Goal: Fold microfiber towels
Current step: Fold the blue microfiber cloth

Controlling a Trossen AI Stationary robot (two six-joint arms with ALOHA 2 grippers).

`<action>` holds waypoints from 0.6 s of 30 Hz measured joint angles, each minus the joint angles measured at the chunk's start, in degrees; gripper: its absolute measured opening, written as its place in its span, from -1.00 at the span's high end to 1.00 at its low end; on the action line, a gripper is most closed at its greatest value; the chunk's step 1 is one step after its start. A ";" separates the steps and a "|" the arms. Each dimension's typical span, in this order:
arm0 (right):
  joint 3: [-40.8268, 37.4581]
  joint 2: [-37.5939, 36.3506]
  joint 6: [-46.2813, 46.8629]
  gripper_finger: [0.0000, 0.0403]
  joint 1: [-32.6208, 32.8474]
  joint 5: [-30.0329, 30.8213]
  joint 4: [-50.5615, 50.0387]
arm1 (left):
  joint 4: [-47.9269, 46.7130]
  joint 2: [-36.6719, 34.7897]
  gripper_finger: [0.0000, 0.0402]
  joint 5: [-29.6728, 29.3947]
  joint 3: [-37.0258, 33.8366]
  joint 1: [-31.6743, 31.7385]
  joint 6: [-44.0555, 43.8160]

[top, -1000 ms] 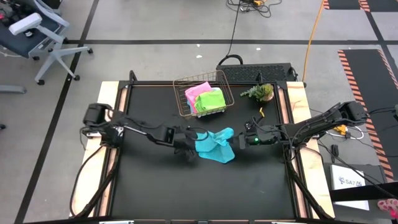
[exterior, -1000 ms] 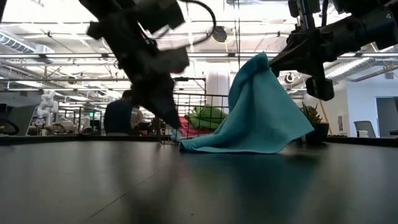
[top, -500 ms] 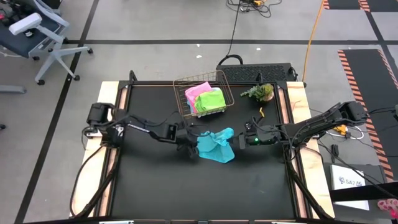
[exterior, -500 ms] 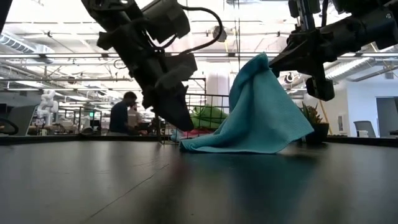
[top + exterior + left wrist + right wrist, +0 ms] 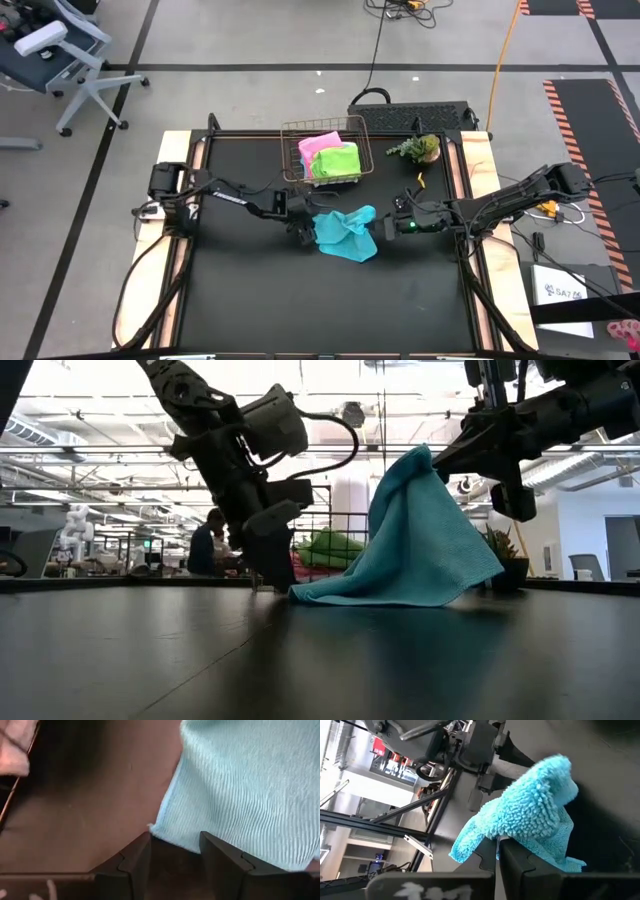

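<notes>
Cyan towel (image 5: 344, 235): soft cloth with a fluffy looped pile on one face and fine ribbed rows on the other, matt throughout. Table (image 5: 250, 290): smooth black top with a faint sheen that mirrors the towel in the low view, edged by pale bare wood strips. Wire basket (image 5: 292, 150): thin copper-toned metal wire, slightly shiny, holding pink and lime green cloths (image 5: 335, 158). Left gripper (image 5: 175, 852) fingers: dark, smooth matt plastic.

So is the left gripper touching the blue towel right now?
Apart. In the left wrist view the left gripper has open fingers, and bare table shows between them, just short of the blue towel corner.
</notes>
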 joint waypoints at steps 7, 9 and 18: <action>-0.04 -0.01 -0.09 1.00 0.00 0.01 -0.08 | 2.64 0.20 0.14 0.03 0.02 0.15 -1.44; -0.04 -0.02 -0.11 1.00 0.00 0.00 -0.09 | 3.51 0.20 0.14 1.21 0.06 0.15 -1.61; -0.06 -0.01 -0.13 1.00 0.02 0.26 0.24 | 5.82 5.36 0.24 7.43 0.50 0.12 -6.62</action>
